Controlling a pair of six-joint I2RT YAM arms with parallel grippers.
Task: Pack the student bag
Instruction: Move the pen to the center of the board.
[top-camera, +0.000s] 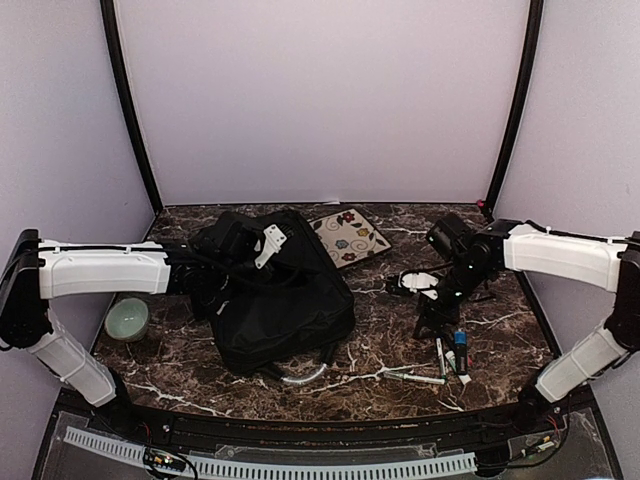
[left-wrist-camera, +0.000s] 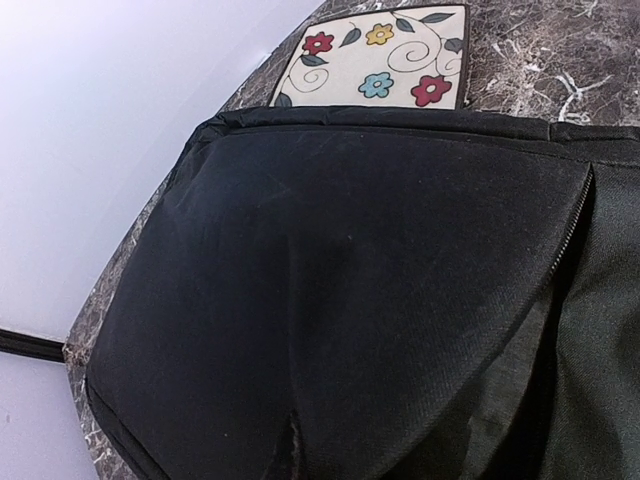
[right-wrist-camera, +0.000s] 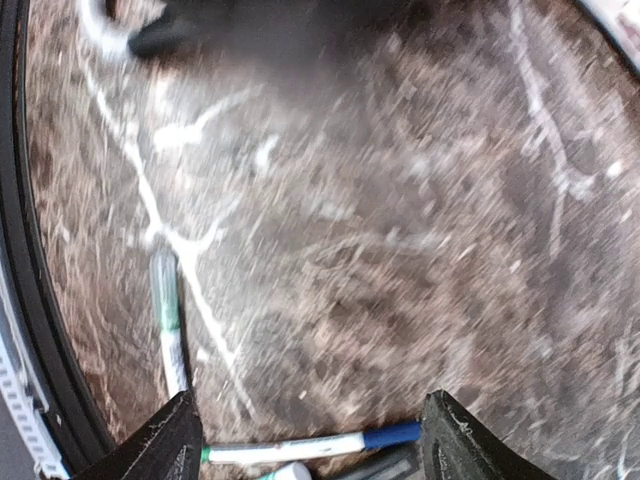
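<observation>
The student bag (top-camera: 280, 300), a large black fabric backpack, lies at the table's middle, its grey-white handle (top-camera: 305, 377) at the near side. My left gripper (top-camera: 228, 252) rests on the bag's far left top. In the left wrist view black fabric (left-wrist-camera: 360, 290) fills the frame and puckers into a pinched fold at the bottom edge; the fingers are hidden. My right gripper (top-camera: 437, 325) points down over loose markers, open. A white marker with a blue cap (right-wrist-camera: 300, 449) lies between its fingertips (right-wrist-camera: 165, 440).
A floral pouch (top-camera: 348, 236) lies behind the bag, also in the left wrist view (left-wrist-camera: 375, 60). A pale green bowl (top-camera: 127, 318) sits at the left. Several markers (top-camera: 450, 355) lie near the right front edge, one with a green band (right-wrist-camera: 165, 320).
</observation>
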